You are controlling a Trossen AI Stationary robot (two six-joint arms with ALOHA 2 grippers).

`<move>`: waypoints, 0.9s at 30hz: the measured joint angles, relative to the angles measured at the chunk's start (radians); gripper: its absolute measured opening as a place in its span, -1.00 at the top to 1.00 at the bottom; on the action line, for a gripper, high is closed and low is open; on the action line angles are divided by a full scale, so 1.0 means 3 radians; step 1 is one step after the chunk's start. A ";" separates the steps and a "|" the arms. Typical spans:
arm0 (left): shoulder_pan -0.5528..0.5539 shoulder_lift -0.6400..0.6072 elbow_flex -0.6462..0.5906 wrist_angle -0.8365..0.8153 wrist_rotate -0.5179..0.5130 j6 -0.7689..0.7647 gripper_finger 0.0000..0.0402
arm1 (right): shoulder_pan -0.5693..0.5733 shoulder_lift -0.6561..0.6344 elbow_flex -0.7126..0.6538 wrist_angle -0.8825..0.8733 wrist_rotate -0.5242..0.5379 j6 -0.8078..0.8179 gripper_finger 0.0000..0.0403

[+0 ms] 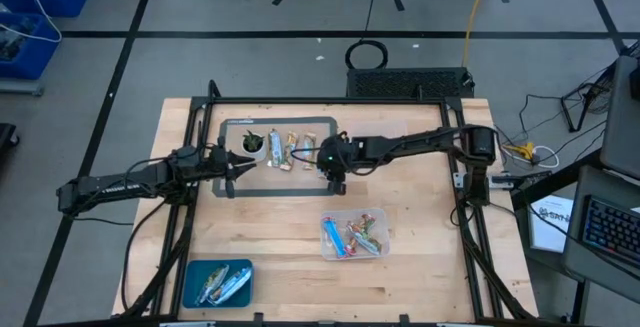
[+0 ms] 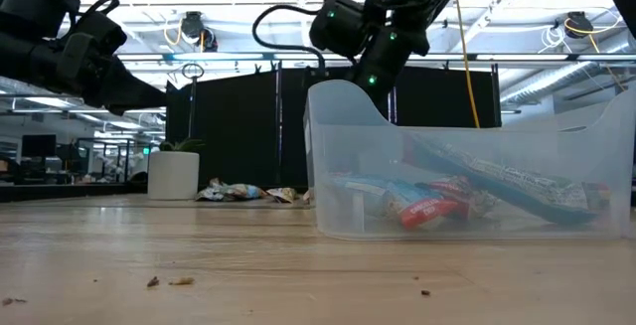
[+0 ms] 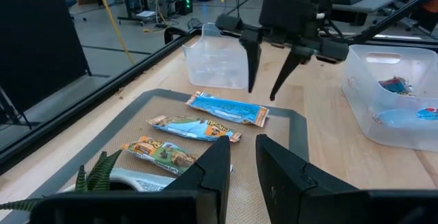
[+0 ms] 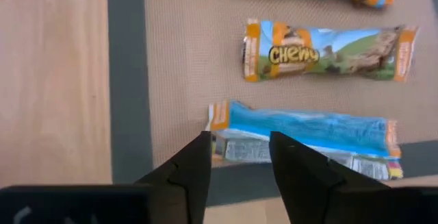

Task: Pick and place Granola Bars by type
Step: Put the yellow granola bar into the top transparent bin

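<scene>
Your right gripper (image 4: 238, 157) hangs over the near end of the blue bar (image 4: 304, 128) on the mat (image 4: 181, 59), fingers apart and empty. The bar's long axis runs the way the fingers close, so you wouldn't pinch its width. Left gripper (image 3: 243, 164) waits nearby, fingers narrowly apart. Clear tub (image 1: 328, 250) and blue tray (image 1: 190, 272) already hold bars.
</scene>
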 joint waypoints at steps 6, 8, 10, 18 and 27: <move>0.0001 0.0000 0.0000 0.0000 0.0000 0.0000 0.62 | 0.0003 -0.0005 0.0000 0.0044 0.0350 -0.0179 0.02; 0.0000 0.0000 0.0000 0.0000 0.0000 0.0000 0.62 | 0.0003 -0.0004 0.0000 0.0036 0.0334 -0.0189 -0.06; 0.0001 -0.0001 0.0000 0.0000 -0.0001 0.0000 0.62 | 0.0004 -0.0005 0.0000 0.0037 0.0327 -0.0189 -0.12; 0.0000 0.0000 0.0000 0.0000 0.0000 0.0000 0.62 | 0.0004 0.0002 0.0000 0.0094 0.0210 -0.0111 -0.10; 0.0000 0.0000 0.0000 0.0003 -0.0001 0.0000 0.62 | 0.0047 0.0198 0.0004 0.0200 0.0148 -0.0058 -0.10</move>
